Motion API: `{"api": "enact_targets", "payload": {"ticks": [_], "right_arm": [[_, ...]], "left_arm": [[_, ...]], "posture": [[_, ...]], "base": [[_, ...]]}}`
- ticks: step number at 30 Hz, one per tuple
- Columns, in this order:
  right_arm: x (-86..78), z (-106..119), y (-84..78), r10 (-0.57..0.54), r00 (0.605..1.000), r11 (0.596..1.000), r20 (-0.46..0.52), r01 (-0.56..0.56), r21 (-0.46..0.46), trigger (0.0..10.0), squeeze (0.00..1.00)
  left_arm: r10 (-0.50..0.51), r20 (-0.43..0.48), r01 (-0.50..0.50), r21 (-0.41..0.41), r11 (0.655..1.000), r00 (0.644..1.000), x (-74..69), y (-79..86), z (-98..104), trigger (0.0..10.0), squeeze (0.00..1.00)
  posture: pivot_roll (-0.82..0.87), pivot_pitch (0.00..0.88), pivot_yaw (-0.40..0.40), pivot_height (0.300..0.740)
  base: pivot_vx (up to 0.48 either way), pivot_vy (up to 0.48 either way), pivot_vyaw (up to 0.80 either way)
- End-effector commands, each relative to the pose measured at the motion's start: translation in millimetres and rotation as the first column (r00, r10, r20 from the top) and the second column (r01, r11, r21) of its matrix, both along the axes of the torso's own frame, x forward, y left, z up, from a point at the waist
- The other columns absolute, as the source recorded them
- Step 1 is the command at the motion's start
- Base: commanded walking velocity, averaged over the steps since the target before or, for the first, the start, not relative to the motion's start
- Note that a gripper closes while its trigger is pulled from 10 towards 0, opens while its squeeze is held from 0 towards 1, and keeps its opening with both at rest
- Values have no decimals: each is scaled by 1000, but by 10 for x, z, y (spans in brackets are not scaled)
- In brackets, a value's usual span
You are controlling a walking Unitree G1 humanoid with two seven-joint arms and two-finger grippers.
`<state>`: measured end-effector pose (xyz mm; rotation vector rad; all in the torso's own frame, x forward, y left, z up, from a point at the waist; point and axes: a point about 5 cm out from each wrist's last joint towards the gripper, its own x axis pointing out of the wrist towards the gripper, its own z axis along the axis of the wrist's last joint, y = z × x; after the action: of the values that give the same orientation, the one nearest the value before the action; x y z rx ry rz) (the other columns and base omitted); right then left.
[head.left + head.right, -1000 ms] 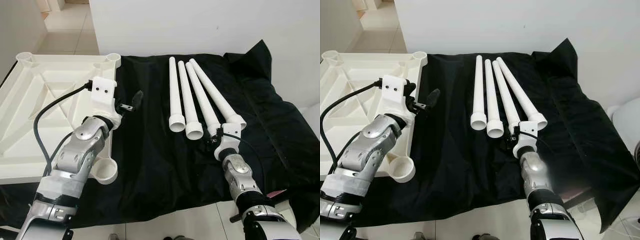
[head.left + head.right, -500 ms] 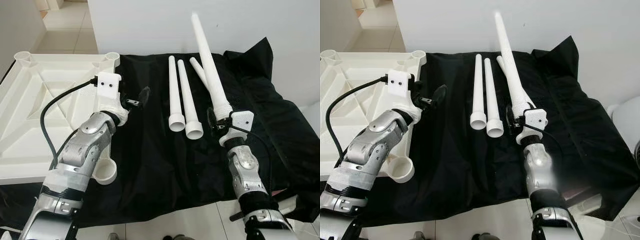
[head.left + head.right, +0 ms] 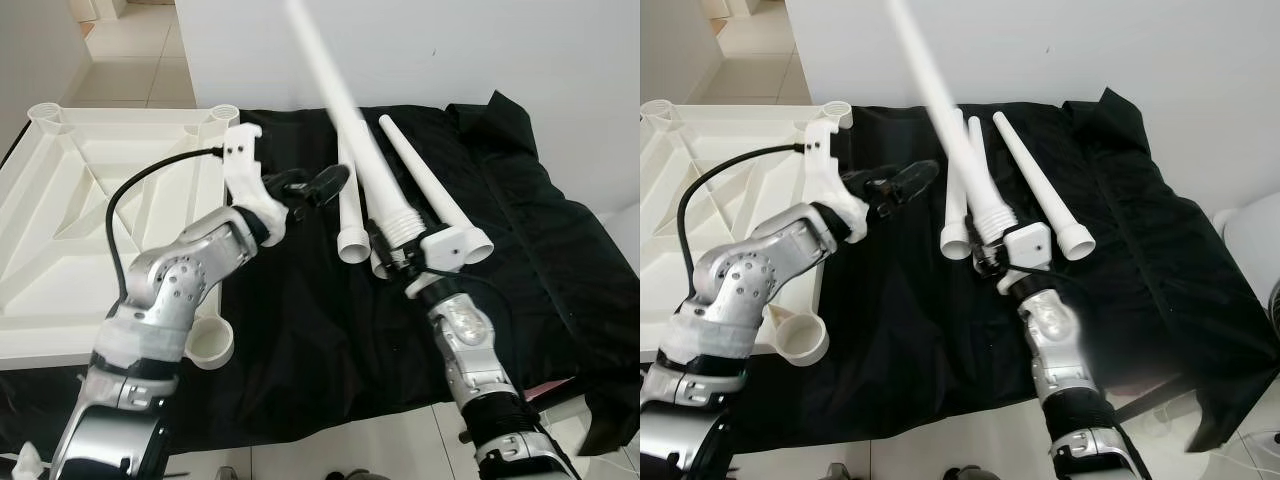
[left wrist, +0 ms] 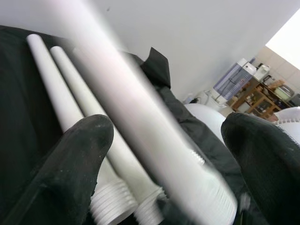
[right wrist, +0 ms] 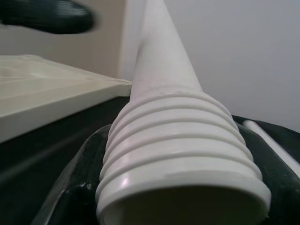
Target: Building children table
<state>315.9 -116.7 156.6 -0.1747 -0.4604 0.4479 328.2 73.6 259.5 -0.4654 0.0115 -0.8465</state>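
My right gripper is shut on the threaded end of a white table leg, held above the black cloth. The leg tilts up and to the left, and its tip runs past the top of the picture. In the right wrist view the leg's threads sit between the dark fingers. My left gripper is open beside the raised leg, whose blurred shaft crosses between its two fingers. Three more legs lie on the cloth. The upturned white table top lies to the left.
The black cloth covers a low surface against a white wall. The table top has round corner sockets, one near the front and two at the back. A white rounded object stands at the right. Tiled floor runs along the front.
My right gripper has lifted one leg off the cloth and swung it up and leftward. My left arm has reached to the right, bringing its open fingers beside the leg.
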Motion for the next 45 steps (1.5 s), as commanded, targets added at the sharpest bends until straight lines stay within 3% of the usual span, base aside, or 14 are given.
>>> {"api": "enact_targets", "payload": {"ticks": [1,8,27,29,32,36,37,45], "right_arm": [[-21,44,55,28,999,999,30,-27,-24,10000,0],[-18,103,259,91,993,993,73,-85,-82,10000,0],[-32,34,249,15,997,993,74,-7,-119,10000,0],[-45,28,262,31,997,992,74,-22,-121,10000,0],[-81,15,307,64,994,989,87,-51,-139,10000,0],[-105,-12,321,73,994,987,84,-60,-148,10000,0],[-145,-56,338,85,994,986,72,-73,-149,10000,0],[-269,-153,358,104,993,983,60,-93,-160,10000,0]], "left_arm": [[-370,142,381,-53,923,918,-159,-100,42,10000,0],[-350,21,350,-26,936,937,0,-193,-83,10000,0],[-233,-88,238,46,970,968,158,-46,-140,10000,0],[-231,-99,234,12,972,968,174,-39,-121,10000,0],[-208,-162,190,-123,974,965,282,-25,-48,10000,0],[-184,-216,147,-179,973,959,367,-4,-37,10000,0],[-163,-260,101,-235,967,952,455,27,-19,10000,0],[-93,-320,-4,-289,957,943,622,147,45,10000,0]], "posture": [[-15,76,-15,740],[-28,76,-6,740],[-39,70,-18,740],[-37,68,-19,740],[-35,62,-20,740],[-34,60,-22,740],[-30,58,-23,740],[-37,54,-19,740]], "base": [[0,0,0],[0,0,0],[0,0,0],[0,0,0],[0,0,0],[0,0,0],[0,0,0],[0,0,0]]}}
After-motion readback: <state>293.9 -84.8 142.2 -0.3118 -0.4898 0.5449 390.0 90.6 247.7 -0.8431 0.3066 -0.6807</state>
